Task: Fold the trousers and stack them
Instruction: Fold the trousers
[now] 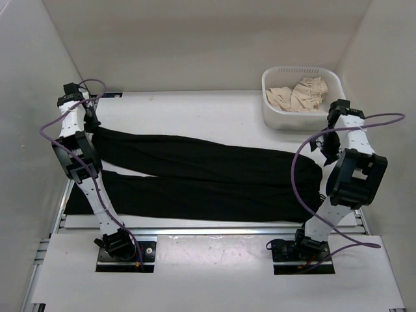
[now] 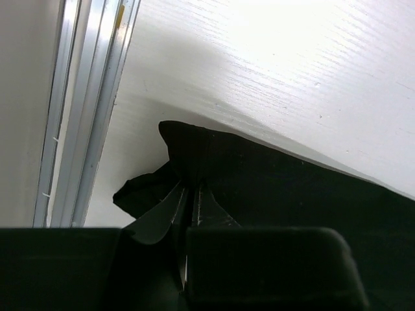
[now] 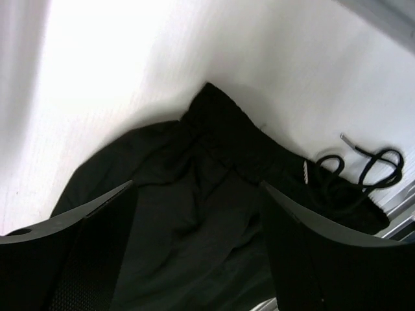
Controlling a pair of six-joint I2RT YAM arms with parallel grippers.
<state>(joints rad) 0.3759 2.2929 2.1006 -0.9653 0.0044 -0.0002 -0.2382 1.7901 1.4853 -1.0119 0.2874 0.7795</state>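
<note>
A white table (image 1: 214,107) is spanned by soft black long trousers (image 1: 208,175), spread flat with the legs to the left and the waist to the right. A white plastic basket (image 1: 276,117) of beige cloth (image 1: 299,94) stands at the far right. A leg hem is pinched in the closed left gripper (image 2: 190,204). The right gripper (image 3: 196,194) hangs spread above the waistband, near a black drawstring (image 3: 363,165). The first fold appears to be in preparation; next, the waistband likely needs clamping.

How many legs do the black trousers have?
2. The far leg stretches left, and the left end effector pinches its end. The near leg lies just in front of it. Neither looks hidden.
</note>
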